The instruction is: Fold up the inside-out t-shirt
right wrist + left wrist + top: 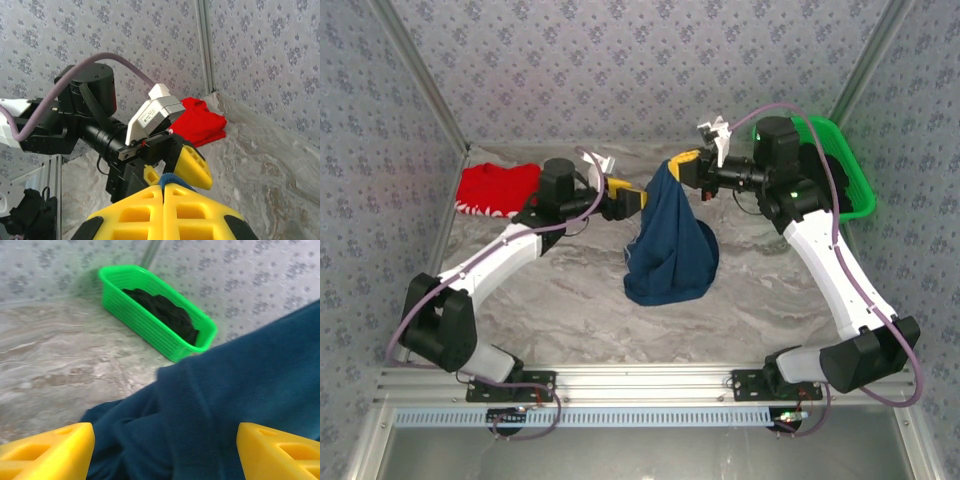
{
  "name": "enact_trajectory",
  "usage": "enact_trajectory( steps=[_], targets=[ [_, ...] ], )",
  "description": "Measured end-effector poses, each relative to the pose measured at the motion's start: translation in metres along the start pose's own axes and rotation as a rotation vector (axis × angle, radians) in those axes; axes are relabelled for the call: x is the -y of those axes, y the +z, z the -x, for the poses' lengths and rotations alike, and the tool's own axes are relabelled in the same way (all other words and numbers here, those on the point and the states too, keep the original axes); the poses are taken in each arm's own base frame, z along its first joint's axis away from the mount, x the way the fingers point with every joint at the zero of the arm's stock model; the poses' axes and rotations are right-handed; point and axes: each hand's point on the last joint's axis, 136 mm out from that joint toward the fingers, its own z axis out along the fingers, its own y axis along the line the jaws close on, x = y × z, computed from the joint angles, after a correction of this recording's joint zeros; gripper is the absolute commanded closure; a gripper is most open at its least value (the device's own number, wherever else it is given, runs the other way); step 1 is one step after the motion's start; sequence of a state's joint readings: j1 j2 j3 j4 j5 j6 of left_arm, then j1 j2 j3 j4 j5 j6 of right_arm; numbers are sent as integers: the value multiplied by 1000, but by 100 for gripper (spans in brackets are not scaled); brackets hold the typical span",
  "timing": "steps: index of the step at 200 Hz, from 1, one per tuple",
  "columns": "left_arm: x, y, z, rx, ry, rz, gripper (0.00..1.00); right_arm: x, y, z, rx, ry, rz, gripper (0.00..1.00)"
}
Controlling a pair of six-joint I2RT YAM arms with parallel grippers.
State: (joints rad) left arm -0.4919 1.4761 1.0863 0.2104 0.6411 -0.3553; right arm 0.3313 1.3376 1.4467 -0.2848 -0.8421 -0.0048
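Note:
The inside-out t-shirt [670, 250], dark navy, hangs in a cone from a raised point down to a bunched hem on the table. My right gripper [686, 165] is shut on its top edge. In the right wrist view the two yellow fingers [140, 215] press together, with a blue fold of cloth [173, 178] pinched at the gripper [164, 186] tip. My left gripper [632, 200] is open beside the shirt's upper left edge. From the left wrist, the gripper [165, 442] has its jaws wide apart, and navy cloth [225, 390] spreads loose between and beyond them.
A red folded garment [498, 189] lies at the back left. A green basket [844, 165] holding black clothing [165, 315] stands at the back right. Patterned walls close in the marbled table [560, 300], and a metal rail runs along its near edge.

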Motion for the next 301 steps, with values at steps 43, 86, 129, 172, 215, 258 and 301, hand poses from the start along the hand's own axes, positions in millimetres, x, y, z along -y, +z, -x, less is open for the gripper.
enact_trajectory(
  steps=[43, 86, 129, 172, 215, 258, 301],
  targets=[
    [4, 19, -17, -75, -20, -78, 40, 0, -2, -4, -17, -3, -3, 100],
    [12, 26, -27, -112, -61, -146, 72, 4, -4, -3, -13, -5, -28, 100],
    [25, 24, 0, -65, -51, -194, 100, 11, -7, 1, -2, -7, -79, 100],
    [14, -11, 56, 98, -45, -79, 100, 40, -19, 19, 38, -6, -304, 100],
    [90, -101, 158, 392, 168, -3, 100, 35, -14, 65, 96, -121, -538, 100],
    [170, -188, 211, 612, 386, 35, 100, 26, -9, 100, 168, -191, -590, 100],
    [147, -174, 205, 555, 378, 117, 100, 28, -7, 105, 158, -212, -577, 100]
  ],
)
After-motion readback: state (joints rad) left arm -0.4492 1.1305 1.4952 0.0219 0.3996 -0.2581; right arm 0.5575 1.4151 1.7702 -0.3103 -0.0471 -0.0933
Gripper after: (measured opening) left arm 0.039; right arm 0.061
